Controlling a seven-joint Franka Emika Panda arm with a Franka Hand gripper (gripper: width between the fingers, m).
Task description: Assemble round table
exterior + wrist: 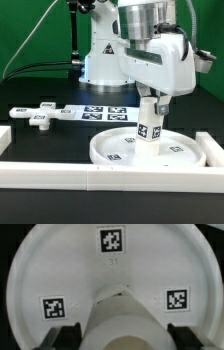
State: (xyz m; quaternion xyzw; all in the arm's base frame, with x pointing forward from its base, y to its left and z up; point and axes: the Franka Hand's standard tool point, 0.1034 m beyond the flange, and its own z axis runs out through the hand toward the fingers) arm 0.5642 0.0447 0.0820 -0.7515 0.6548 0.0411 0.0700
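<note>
The disc lies flat on the black surface, rim up, its tags showing. The leg stands upright over the disc's middle, with tags on its side. Its lower end is at the disc's floor, but whether it touches cannot be told. The arm comes straight down onto the leg from above the disc.

In the wrist view the leg fills the space between the two dark fingers. The jaws are closed in on its sides and grip it, only as far apart as the leg is thick. Beyond it the disc shows three tags, one on the far side of the leg and one to each side.

The foot lies well apart from the disc, towards the exterior view's left. The marker board lies flat just behind the disc. A white rail runs along the surface in front of the disc.
</note>
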